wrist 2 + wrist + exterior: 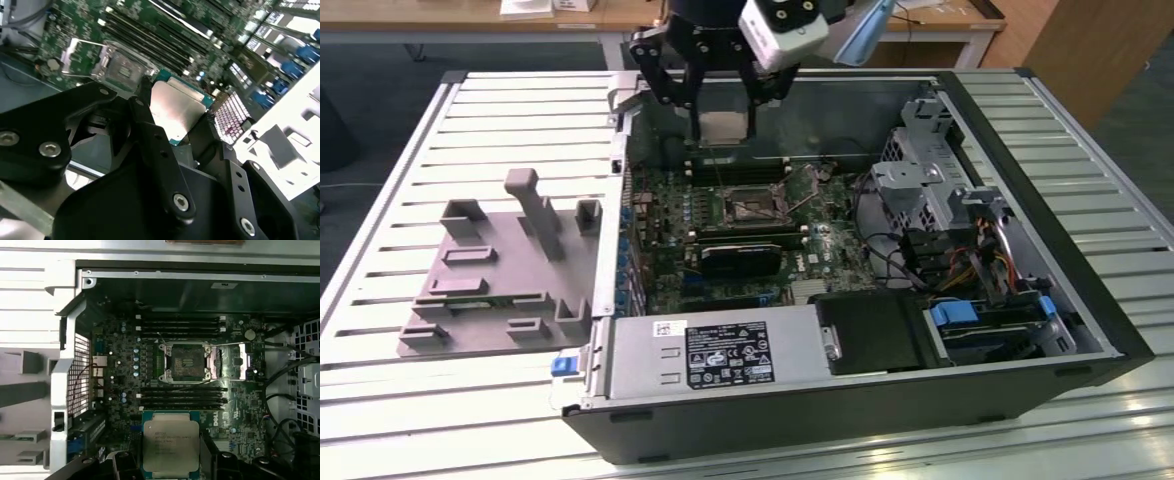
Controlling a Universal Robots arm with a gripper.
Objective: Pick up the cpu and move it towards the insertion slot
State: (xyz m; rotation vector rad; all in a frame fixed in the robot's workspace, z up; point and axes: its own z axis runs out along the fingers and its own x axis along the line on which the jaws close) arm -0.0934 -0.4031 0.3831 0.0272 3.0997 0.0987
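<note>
My gripper [720, 108] is shut on the cpu [724, 127], a small square chip with a shiny silver top, held above the far end of the open computer case. In both wrist views the cpu [176, 104] [171, 442] sits between the black fingers [150, 135], which press on its opposite edges. The insertion slot [750, 203] is a square socket with a silvery frame and dark centre on the green motherboard. It lies a short way in front of and below the chip in the exterior view. The socket [187, 361] [120, 67] looks uncovered, with its metal frame swung aside.
A grey plastic fixture [494, 270] with recesses and posts lies on the slatted table on the exterior view's left. Inside the case are the power supply [720, 350], a drive cage [941, 190], loose cables [907, 265] and long memory slots [182, 395] flanking the socket.
</note>
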